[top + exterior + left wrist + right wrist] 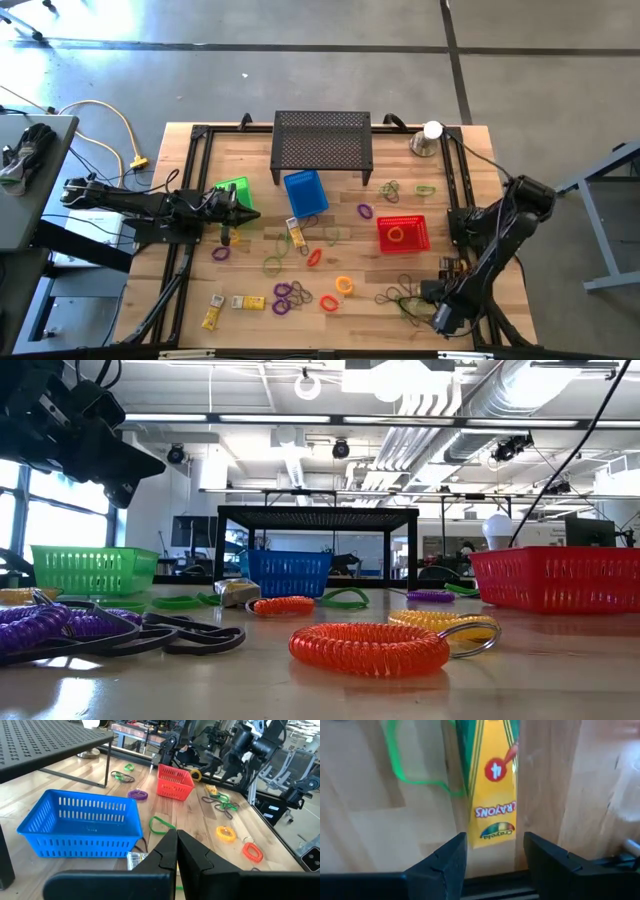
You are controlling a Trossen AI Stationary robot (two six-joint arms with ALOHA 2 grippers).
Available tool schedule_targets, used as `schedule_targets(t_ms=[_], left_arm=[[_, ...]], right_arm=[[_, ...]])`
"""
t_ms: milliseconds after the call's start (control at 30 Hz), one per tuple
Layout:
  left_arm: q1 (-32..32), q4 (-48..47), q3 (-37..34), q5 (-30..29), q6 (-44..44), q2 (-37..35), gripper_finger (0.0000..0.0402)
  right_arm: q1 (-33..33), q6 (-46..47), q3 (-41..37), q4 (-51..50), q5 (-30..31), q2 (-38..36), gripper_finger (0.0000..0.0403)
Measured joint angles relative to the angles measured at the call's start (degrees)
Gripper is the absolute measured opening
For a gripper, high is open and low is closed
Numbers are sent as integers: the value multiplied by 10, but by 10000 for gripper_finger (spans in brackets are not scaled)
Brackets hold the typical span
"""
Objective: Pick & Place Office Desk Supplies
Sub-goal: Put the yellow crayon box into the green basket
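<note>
Right gripper (495, 862): fingers apart, over a flat yellow crayon packet (492, 785) on the wooden table (365, 820).
Left gripper (176, 851): fingers closed, holding nothing.
Red basket (403, 235): holds one yellow curly loop (396, 235).
Blue basket (305, 193): plastic with slats.

The left arm (130, 205) is being held low and stretched out from the table's left edge toward the middle, with its gripper (240, 213) at the end and its fingers (192, 857) being kept pressed together. The right arm (500, 235) is being held bent at the elbow by the right edge, folding back toward the near side. Its gripper (495, 852) is being pointed down close over the tabletop, with its fingers (445, 860) being held apart.
</note>
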Motion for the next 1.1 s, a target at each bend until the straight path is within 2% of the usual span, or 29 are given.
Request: schedule_targets(t_ms=[167,600,1100], left_arm=[[0,0,0,0,0,0,0],[0,0,0,0,-2,0,0],[0,0,0,1,-2,0,0]], right_arm=[[-6,-43,0,1,-47,33,185],[-18,-73,0,3,-32,50,185],[-43,-29,0,-12,-17,50,185]])
